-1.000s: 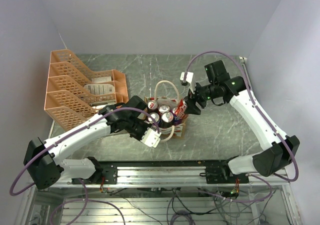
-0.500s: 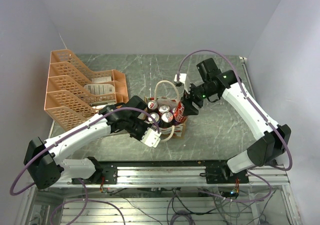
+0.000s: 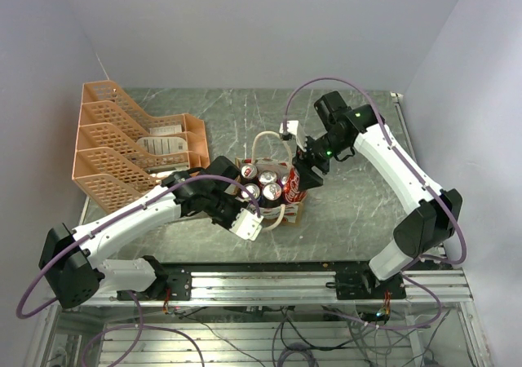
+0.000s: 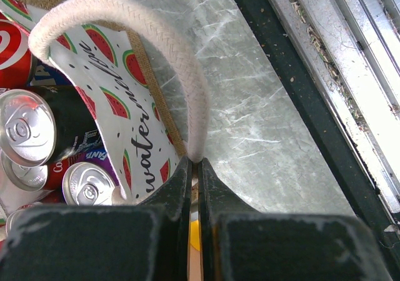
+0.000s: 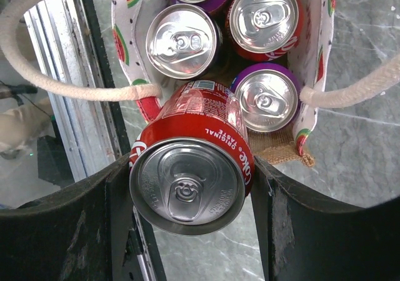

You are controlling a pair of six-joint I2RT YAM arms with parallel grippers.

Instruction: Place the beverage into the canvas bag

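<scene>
**Asker:** What is in your right gripper (image 5: 190, 193)?

**Robot:** A red cola can (image 5: 187, 162). My two black fingers (image 5: 94, 231) clasp it by its sides. In my right wrist view its silver top faces the camera, and its far end points down into the canvas bag (image 4: 134, 137).

**Asker:** Is the can inside the bag?

**Robot:** Not fully. It hangs tilted over the corner of the open mouth, next to five other cans (image 5: 184, 44) standing upright inside. I cannot tell whether it touches the rim.

**Asker:** And your left gripper (image 4: 195, 165)?

**Robot:** Pinched tight on the foot of the near rope handle (image 4: 187, 87), where the white loop meets the watermelon-printed panel.

**Asker:** Where does the bag stand?

**Robot:** Upright near the middle of the grey marbled table (image 3: 351, 212), between my two arms. An orange mesh tray rack (image 3: 130, 151) stands to its left.
</scene>
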